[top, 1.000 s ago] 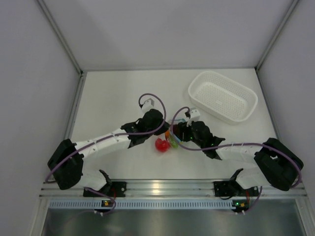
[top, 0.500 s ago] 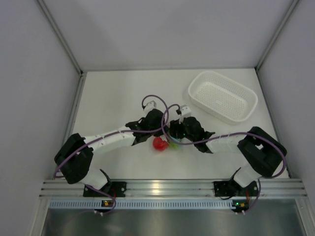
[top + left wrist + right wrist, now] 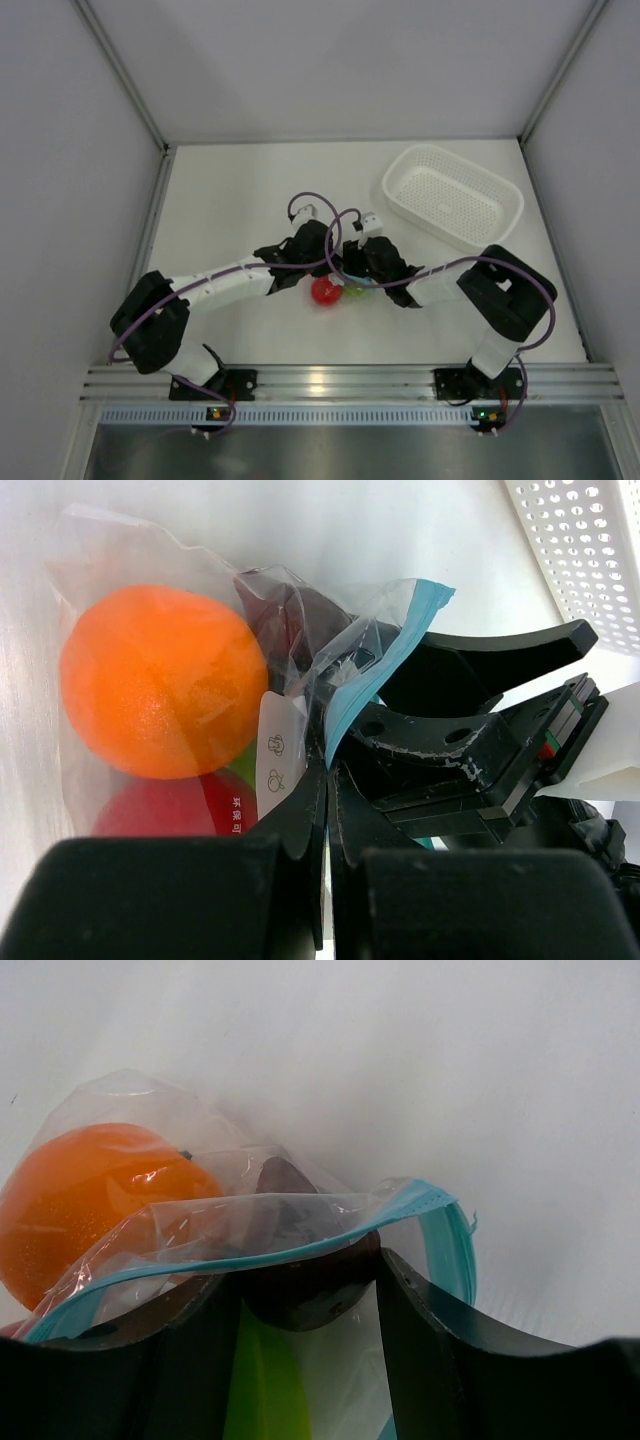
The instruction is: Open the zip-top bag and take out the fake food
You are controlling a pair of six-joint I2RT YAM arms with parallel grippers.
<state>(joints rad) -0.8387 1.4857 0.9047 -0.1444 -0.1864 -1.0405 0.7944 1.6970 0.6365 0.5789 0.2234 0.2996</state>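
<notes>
Left end effector point(image 3: 328, 780) is clamped on one lip of the zip-top bag point(image 3: 120, 560); right end effector point(image 3: 300, 1278), fingers in the bag's mouth, grips the dark maroon piece and should take it out

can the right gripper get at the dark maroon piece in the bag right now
Probably yes: the left gripper pinches the zip-top bag at the lip, its mouth gapes, and the right gripper has closed on the dark maroon piece.

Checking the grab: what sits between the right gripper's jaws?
The teal zip edge of the bag, a dark maroon piece and a green piece; right wrist view.
</notes>
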